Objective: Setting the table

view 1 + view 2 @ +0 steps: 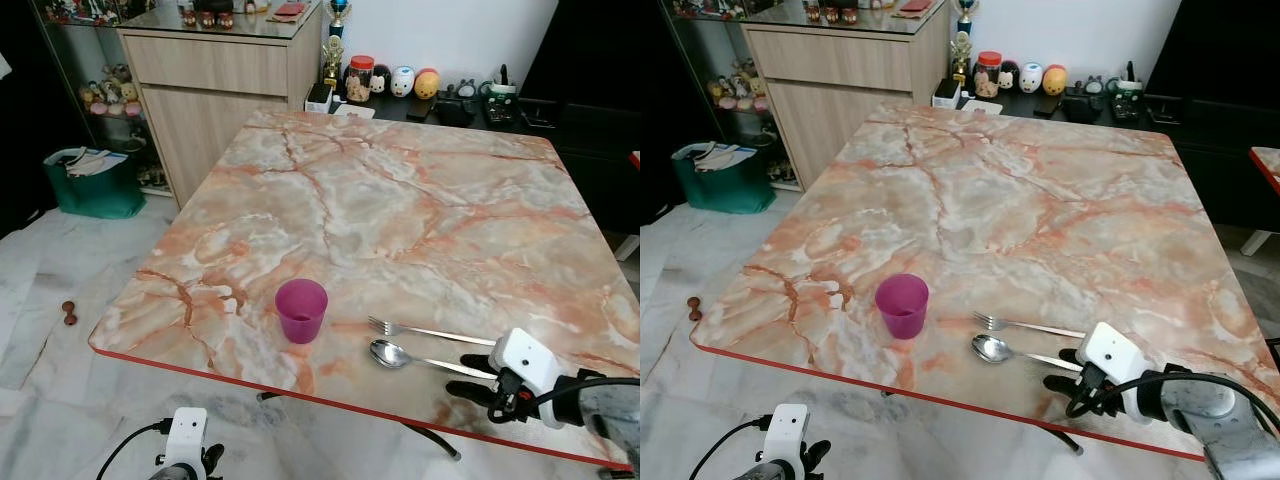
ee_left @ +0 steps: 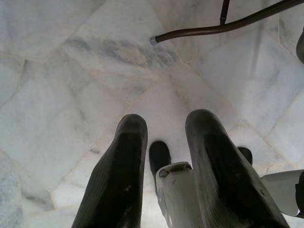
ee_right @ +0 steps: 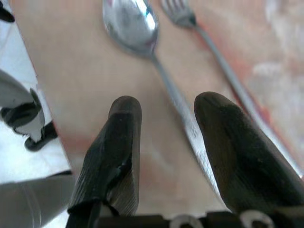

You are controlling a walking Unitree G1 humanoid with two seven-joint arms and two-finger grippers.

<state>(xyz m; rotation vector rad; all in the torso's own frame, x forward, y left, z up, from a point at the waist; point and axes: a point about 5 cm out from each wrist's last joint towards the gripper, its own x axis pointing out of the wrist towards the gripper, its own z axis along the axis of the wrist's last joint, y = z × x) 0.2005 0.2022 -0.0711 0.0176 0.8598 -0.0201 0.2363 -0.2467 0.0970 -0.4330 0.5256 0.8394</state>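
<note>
- The spoon [image 1: 392,354] lies flat on the marble-patterned table [image 1: 400,200], near its front red edge, bowl pointing toward the purple cup [image 1: 301,310] and handle running away from it.
- The fork [image 1: 420,330] lies just beside the spoon on the side farther from the table's front edge, roughly parallel to it, tines toward the cup.
- The cup stands upright, near the spoon's bowl but apart from it.
- The right gripper [image 3: 166,147] sits over the spoon's handle end, fingers [image 3: 114,152] spread apart on either side of the handle and holding nothing.
- The left gripper [image 2: 164,161] hangs below the table's front edge over the pale tiled floor [image 2: 71,71], its fingers a little apart and empty.
- Beyond the table's far edge stand a wooden cabinet [image 1: 220,80] and a row of small figurines [image 1: 400,80].
- A green bag [image 1: 90,185] sits on the floor beside the cabinet.
</note>
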